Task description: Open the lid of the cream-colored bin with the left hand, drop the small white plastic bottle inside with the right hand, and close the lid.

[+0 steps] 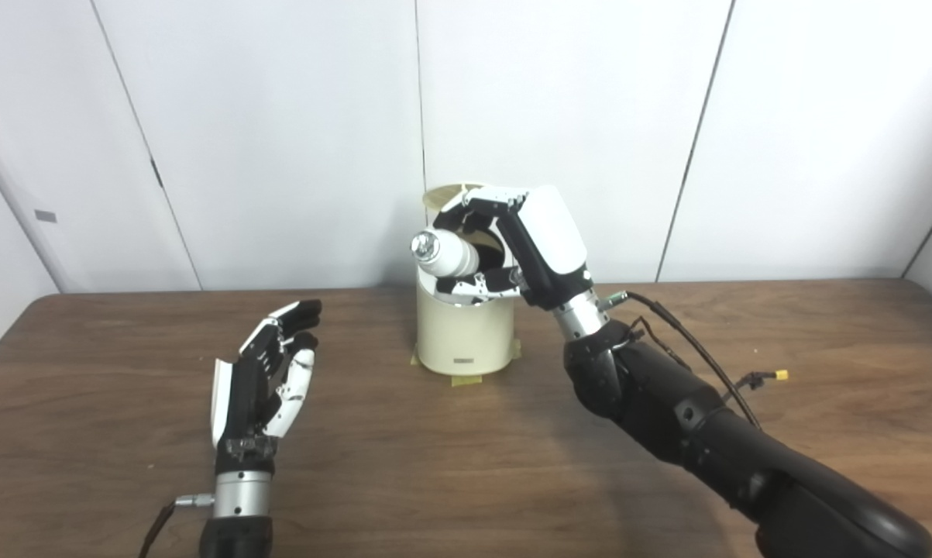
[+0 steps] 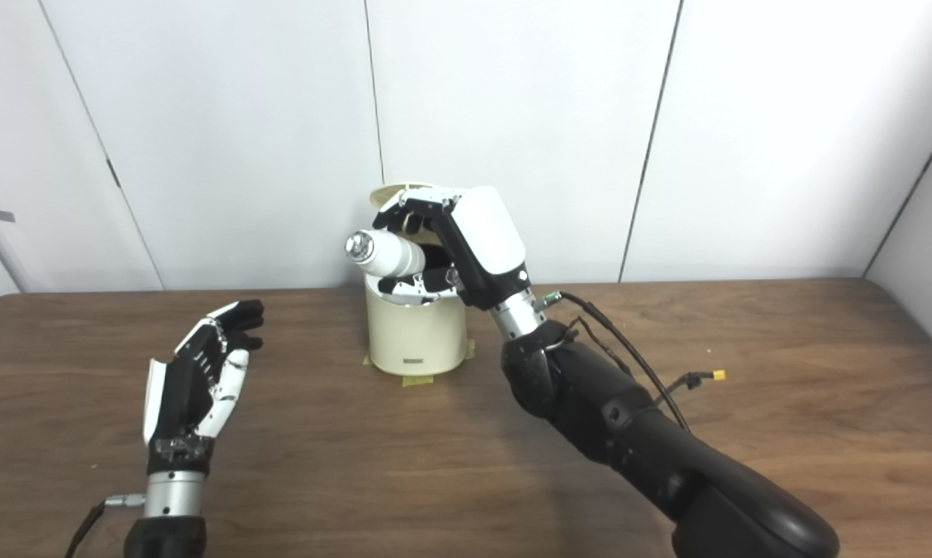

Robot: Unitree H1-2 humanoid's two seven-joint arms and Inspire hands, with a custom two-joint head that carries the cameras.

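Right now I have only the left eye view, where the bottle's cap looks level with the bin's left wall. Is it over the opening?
Observer: In the right eye view the small white plastic bottle pokes its cap past the left wall of the cream-colored bin. The right hand grips its body.
Operator: Is the left hand on the lid?
Observer: No. The right eye view shows wide bare table between the half-closed left hand and the bin. The lid stands raised.

right hand (image 2: 466, 248) — grips bottle (image 2: 380, 252) over bin (image 2: 415, 333) | left hand (image 2: 198, 380) — half-closed
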